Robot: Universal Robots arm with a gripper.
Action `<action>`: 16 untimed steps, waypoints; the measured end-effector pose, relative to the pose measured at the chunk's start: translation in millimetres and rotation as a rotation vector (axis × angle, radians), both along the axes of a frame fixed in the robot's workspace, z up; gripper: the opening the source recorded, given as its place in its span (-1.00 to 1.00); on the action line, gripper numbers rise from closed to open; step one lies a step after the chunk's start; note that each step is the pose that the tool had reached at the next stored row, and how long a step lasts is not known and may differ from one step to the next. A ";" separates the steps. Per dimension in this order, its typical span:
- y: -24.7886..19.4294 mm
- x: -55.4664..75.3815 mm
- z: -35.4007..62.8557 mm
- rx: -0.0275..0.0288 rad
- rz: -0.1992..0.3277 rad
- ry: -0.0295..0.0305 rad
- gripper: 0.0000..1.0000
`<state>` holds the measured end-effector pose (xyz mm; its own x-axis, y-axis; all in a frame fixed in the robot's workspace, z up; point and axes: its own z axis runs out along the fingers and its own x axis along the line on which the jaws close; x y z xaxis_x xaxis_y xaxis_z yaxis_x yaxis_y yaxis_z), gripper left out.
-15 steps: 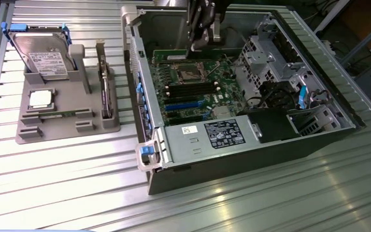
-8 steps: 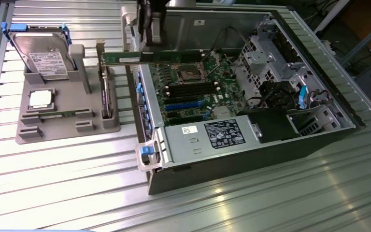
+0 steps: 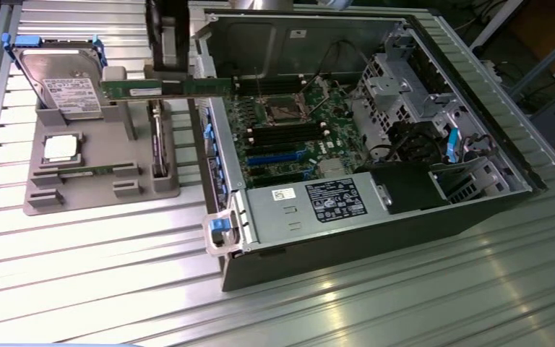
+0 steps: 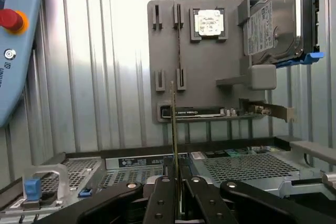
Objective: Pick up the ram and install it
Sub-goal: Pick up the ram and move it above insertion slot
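Observation:
The ram (image 3: 142,88), a long thin green stick, hangs level in the air between the grey parts holder (image 3: 99,191) and the open computer case (image 3: 374,217). My black gripper (image 3: 171,75) comes down from above and is shut on the stick's upper edge. In the wrist view the ram (image 4: 174,124) shows edge-on as a thin line rising from between my fingers (image 4: 157,203), with my gripper (image 4: 176,195) shut on it. One end of the stick reaches over the case's wall. The motherboard's black memory slots (image 3: 280,134) lie inside the case, lower down and further to the exterior view's right.
The holder carries a silver processor chip (image 3: 61,147), a hard drive with a blue-edged bracket (image 3: 61,81), another green stick (image 3: 95,171) and an upright card (image 3: 159,144). A power supply (image 3: 335,199) and drive cage (image 3: 403,79) stand in the case. A pendant with a red button (image 4: 11,19) lies beside the holder.

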<state>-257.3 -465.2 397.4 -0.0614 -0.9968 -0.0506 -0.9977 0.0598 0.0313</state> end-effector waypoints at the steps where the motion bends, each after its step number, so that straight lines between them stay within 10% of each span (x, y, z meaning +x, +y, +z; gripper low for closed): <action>1: -0.2 -13.7 -0.1 0.0000 0.000 -0.0001 -0.73; 6: -1.4 -48.9 -1.5 0.0001 0.000 -0.0002 -0.73; 16: -1.4 -50.2 -1.3 -0.0001 0.000 -0.0021 -0.73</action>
